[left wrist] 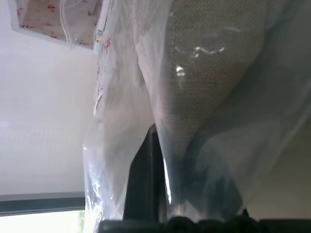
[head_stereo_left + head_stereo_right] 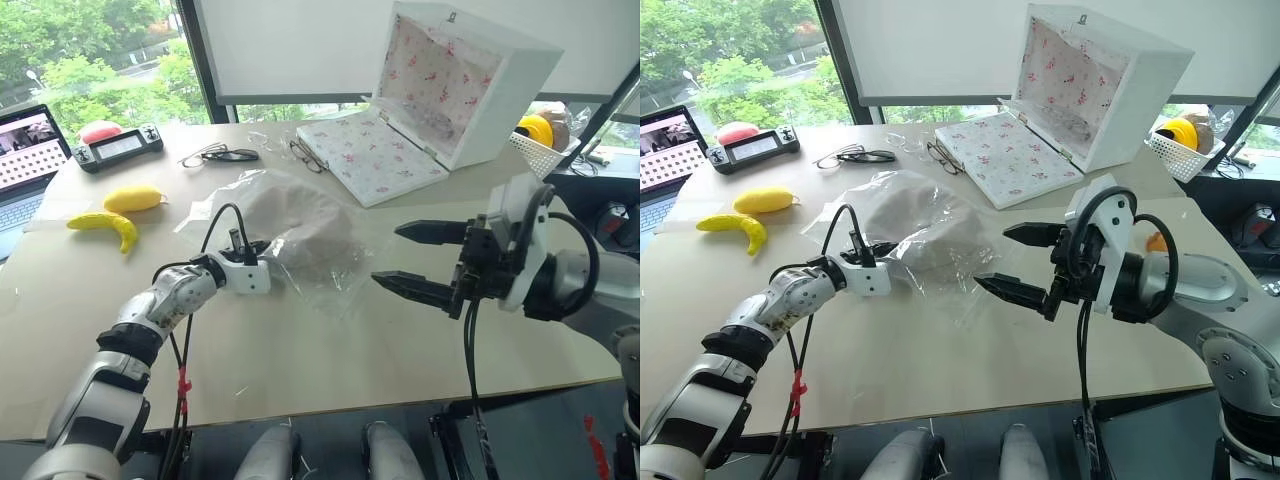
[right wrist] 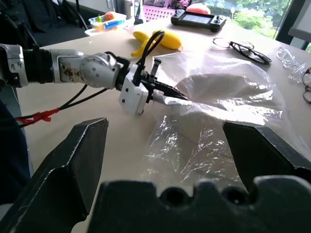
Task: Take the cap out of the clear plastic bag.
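Observation:
The clear plastic bag (image 2: 322, 283) lies crumpled in the middle of the table (image 2: 330, 360), and the beige cap (image 2: 300, 222) is inside it, seen through the plastic. My left gripper (image 2: 268, 250) is at the bag's near left edge, shut on a fold of the plastic. In the left wrist view one black finger (image 1: 145, 179) lies against the film, with the cap's fabric (image 1: 204, 82) just beyond. My right gripper (image 2: 390, 255) hovers open to the right of the bag, above the table, its fingers (image 3: 73, 160) spread wide and holding nothing.
An open white box (image 2: 440, 90) with floral lining stands behind the bag. Two pairs of glasses (image 2: 222, 155) lie beside it. A banana (image 2: 105, 228), a yellow fruit (image 2: 133, 200), a game controller (image 2: 120, 146) and a laptop (image 2: 25, 150) are at the left. A white basket (image 2: 540, 150) sits far right.

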Robot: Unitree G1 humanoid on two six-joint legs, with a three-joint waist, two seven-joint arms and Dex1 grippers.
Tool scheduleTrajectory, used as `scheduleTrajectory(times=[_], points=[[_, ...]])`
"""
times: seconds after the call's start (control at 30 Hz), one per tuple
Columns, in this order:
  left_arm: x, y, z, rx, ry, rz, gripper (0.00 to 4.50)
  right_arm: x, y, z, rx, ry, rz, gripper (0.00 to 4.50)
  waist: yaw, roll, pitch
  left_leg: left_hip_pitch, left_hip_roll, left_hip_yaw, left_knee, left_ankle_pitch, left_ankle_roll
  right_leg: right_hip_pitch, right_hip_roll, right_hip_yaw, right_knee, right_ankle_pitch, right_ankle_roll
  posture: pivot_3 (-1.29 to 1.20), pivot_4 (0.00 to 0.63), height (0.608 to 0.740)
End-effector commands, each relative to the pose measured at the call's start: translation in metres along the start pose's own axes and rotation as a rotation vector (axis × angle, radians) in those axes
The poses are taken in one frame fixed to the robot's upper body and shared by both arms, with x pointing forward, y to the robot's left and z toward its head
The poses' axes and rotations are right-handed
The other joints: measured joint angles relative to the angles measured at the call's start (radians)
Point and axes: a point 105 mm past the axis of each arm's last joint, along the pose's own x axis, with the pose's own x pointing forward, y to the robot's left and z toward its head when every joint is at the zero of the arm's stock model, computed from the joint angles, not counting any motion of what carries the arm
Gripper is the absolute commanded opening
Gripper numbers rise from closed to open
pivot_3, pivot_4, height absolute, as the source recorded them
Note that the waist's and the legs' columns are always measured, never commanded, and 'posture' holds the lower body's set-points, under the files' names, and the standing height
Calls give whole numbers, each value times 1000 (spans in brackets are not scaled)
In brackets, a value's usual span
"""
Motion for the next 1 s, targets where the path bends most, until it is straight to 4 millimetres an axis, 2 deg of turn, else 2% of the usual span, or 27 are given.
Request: scheduleTrajectory(times=[0.03,0.23,0.33,0.43,0.57,0.7,0.87,1.0], points=[[3,19,9,57,-77,67,75,0,2,10,-41,-44,-8,4500,1,0,0,0,0,0,0,0,0,0,0,0,0,0,0,0,150,740],[3,25,9,78,-111,89,75,0,1,10,-41,-45,-13,4500,1,0,0,-3,0,0,0,0,0,-1,0,0,-1,1,-1,0,150,740],[-16,53,19,169,-301,127,75,3,0,8,-41,-38,-16,4500,-4,-3,2,-3,0,0,0,0,0,-2,0,0,-1,2,-1,0,150,740],[-22,69,14,200,-319,94,75,5,0,4,-42,-26,-17,4500,-7,-10,6,-6,1,1,0,1,-2,-6,1,-2,0,3,-4,0,150,740],[-25,62,19,289,-382,-5,75,5,0,-3,-48,2,-28,4500,-2,-10,6,-6,-1,4,0,0,0,-6,-2,-2,-2,5,-1,0,150,740],[-36,48,-1,475,-348,-136,75,3,2,-7,-49,15,-41,4500,-1,-13,8,-7,-1,9,1,-1,2,-3,-2,-4,-2,6,1,0,150,740],[-48,25,1,567,-480,-216,75,1,3,-11,-47,28,-52,4500,1,-16,9,-9,0,12,1,-1,2,-5,-2,-5,-2,6,1,0,150,740],[-49,21,-10,680,-485,-203,75,0,4,-11,-48,33,-53,4500,1,-17,9,-8,0,13,2,-1,2,-5,-2,-5,-1,1,9,0,150,740]])
